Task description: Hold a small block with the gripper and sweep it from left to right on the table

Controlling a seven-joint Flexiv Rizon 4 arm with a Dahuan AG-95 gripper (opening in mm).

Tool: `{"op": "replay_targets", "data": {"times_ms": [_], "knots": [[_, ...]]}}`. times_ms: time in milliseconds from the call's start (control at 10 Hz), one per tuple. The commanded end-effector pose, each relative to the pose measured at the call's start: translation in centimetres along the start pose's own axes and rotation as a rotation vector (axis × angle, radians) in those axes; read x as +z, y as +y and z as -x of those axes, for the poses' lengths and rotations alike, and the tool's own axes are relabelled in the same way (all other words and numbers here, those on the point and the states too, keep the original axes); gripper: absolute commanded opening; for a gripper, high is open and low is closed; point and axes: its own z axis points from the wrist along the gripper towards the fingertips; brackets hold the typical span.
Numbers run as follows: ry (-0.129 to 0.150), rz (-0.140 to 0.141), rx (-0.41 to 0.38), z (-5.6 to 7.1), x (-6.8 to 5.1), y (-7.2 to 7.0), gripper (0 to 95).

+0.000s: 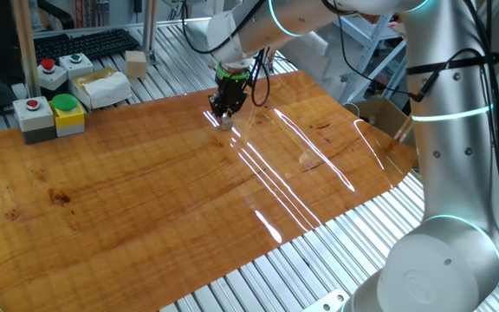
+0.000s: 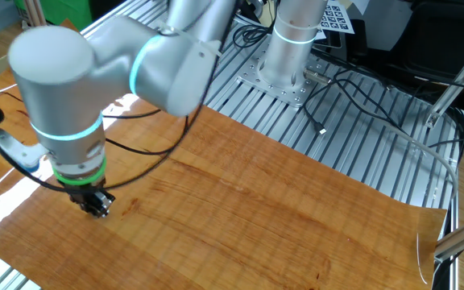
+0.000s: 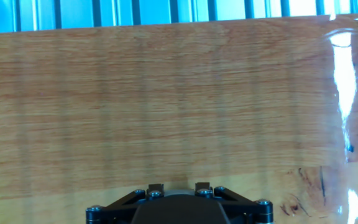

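Grey button boxes [image 1: 48, 115] and a pale wooden cube [image 1: 136, 63] sit on the ribbed metal frame [image 1: 310, 269] at far left. Right of them, the black gripper [image 1: 224, 115], under its green ring [image 1: 231, 73], is closed on the small block [image 1: 225, 122], low over the far part of the glossy wood table [image 1: 145, 208]. The white and silver arm [image 1: 449, 130] stands at right.
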Motion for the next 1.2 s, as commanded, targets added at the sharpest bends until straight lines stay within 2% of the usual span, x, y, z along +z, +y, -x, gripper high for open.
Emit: {"op": "replay_targets", "data": {"times_ms": [100,200,500,700,800,900,1000,1100,1200], "knots": [[0.007,0.01,0.015,0.1,-0.3,0.7,0.0],[0.016,0.006,0.023,0.2,-0.8,1.3,0.0],[0.017,0.004,0.046,-0.2,0.2,2.6,0.0],[0.022,-0.012,0.053,-0.2,-0.7,3.3,0.0],[0.026,0.0,0.062,-0.1,-0.8,3.8,0.0],[0.025,-0.002,0.065,-0.2,-0.7,4.0,0.0],[0.027,0.005,0.07,-0.3,-0.2,4.2,0.0],[0.026,0.019,0.081,-0.3,-0.1,4.3,0.0],[0.036,0.044,0.099,-0.3,-0.4,4.5,0.0]]}}
